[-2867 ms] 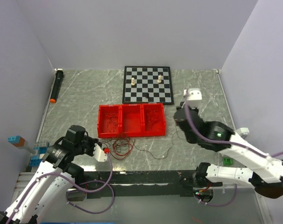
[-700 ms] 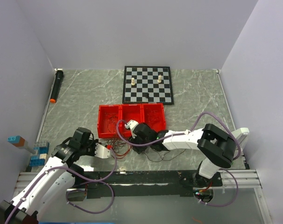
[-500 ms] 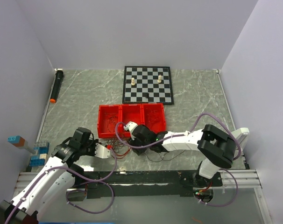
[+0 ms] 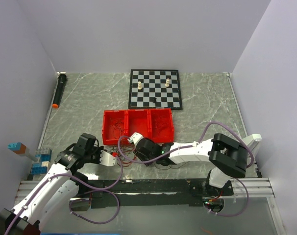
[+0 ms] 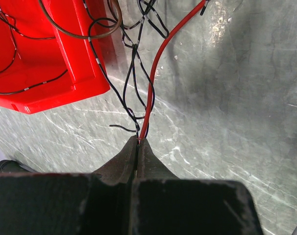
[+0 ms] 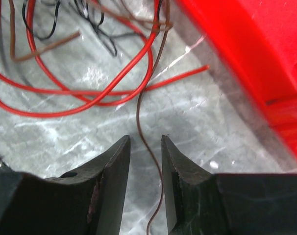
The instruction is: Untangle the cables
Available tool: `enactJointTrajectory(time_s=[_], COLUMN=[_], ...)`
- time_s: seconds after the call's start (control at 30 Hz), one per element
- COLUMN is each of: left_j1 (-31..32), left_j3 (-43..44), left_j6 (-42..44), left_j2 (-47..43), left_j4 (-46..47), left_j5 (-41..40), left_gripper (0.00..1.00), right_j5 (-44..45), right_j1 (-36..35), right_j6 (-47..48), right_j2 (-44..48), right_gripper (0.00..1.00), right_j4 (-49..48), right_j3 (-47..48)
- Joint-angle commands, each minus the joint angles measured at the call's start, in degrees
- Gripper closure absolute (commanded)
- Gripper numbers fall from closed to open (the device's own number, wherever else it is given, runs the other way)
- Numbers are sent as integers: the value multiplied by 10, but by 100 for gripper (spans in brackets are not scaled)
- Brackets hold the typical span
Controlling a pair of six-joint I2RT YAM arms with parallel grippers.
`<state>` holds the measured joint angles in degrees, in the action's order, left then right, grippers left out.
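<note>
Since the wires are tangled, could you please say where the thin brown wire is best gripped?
Grip the brown wire on its straight free stretch lying flat on the table, clear of the red loops. Come from above, the right gripper with its jaws either side; the wire runs lengthwise through that gap.

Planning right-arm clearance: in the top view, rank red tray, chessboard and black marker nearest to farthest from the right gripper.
1. red tray, just beyond the right gripper
2. chessboard, farther back, centre
3. black marker, far-left wall
</note>
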<state>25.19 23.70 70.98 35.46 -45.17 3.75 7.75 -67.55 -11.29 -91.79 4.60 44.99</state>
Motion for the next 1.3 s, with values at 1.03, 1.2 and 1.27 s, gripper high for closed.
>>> enactJointTrajectory(time_s=[1.03,1.2,1.27], left_j1=[-2,-2,-2], left_j3=[20,6,-4], left_j6=[24,22,23], left_j2=[-18,-18,-15], left_j4=[-12,-7,-3], left_j5=[17,-1,-17], left_gripper=[99,99,99], right_j5=[-15,-89,-103], right_j1=[81,74,74], right_j6=[-88,-70,-58], right_j2=[270,188,153], right_gripper=[100,61,56], right_j4=[131,32,8], right_j3=[-42,-33,-20])
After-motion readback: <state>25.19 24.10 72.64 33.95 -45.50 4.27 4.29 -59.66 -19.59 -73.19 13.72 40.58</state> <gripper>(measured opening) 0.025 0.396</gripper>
